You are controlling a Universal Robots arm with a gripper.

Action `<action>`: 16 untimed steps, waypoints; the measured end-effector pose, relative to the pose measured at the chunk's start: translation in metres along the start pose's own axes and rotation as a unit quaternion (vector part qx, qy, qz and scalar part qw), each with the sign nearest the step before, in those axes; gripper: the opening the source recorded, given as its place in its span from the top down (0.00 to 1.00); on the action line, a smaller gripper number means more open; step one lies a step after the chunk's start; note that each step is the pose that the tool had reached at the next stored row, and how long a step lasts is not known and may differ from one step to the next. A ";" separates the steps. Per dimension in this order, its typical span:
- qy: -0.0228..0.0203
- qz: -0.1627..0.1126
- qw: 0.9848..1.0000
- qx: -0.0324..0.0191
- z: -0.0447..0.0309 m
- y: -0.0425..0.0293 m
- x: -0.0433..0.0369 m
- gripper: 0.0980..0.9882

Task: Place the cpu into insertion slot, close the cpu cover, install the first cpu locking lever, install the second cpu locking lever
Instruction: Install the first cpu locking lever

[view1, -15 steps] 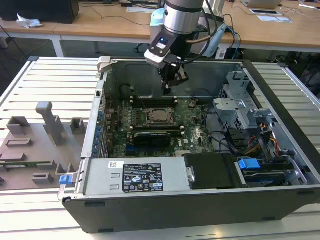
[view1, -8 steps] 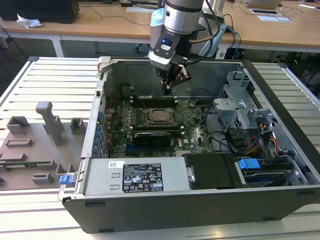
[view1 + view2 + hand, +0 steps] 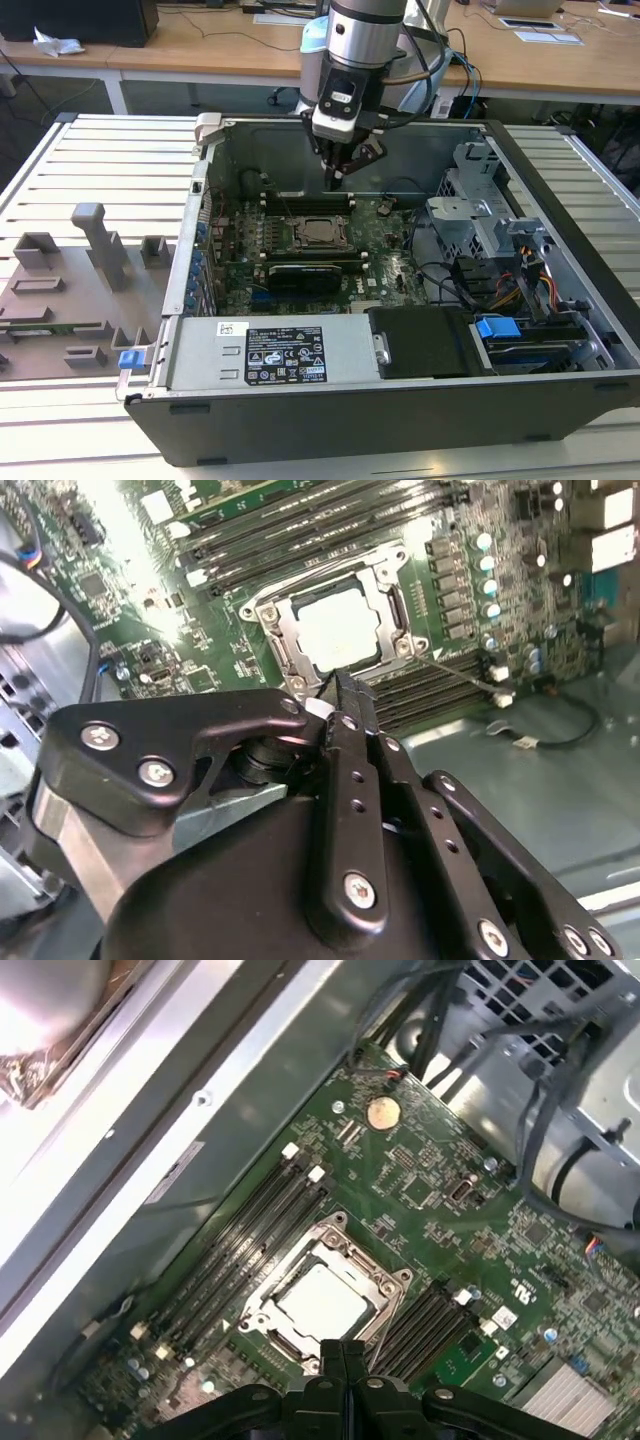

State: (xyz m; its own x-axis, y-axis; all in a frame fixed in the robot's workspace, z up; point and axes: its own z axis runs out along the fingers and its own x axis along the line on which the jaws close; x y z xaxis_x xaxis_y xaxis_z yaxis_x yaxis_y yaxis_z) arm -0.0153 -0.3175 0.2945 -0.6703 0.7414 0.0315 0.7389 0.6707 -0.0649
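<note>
In the exterior view, the gripper (image 3: 338, 178) hangs at upper centre of the frame, fingers pressed together with nothing between them. We find the cpu (image 3: 320, 232) seated in the insertion slot (image 3: 262, 612) at frame centre. The cpu cover (image 3: 388, 590) lies flat around the chip.

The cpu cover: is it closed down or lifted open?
Closed: in the second wrist view the cpu cover lies flat around the cpu, which shows through its window.
</note>
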 end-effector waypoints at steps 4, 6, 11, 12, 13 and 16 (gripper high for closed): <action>-0.002 -0.031 1.000 0.001 0.0000 0.0000 0.0000 0.99; -0.004 -0.059 0.998 0.002 0.0000 0.0000 0.0000 0.99; -0.007 -0.104 0.995 0.003 0.0000 0.0000 0.0000 0.99; -0.008 -0.115 0.993 0.004 0.0000 0.0000 0.0000 0.99; -0.008 -0.122 0.992 0.004 0.0000 0.0000 0.0000 0.99; -0.010 -0.154 0.988 0.005 0.0000 0.0000 0.0000 0.99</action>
State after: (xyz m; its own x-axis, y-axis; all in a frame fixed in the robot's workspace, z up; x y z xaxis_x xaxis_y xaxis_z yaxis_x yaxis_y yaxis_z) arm -0.0153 -0.3175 0.2946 -0.8640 0.5024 0.0314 0.4999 0.8637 -0.0649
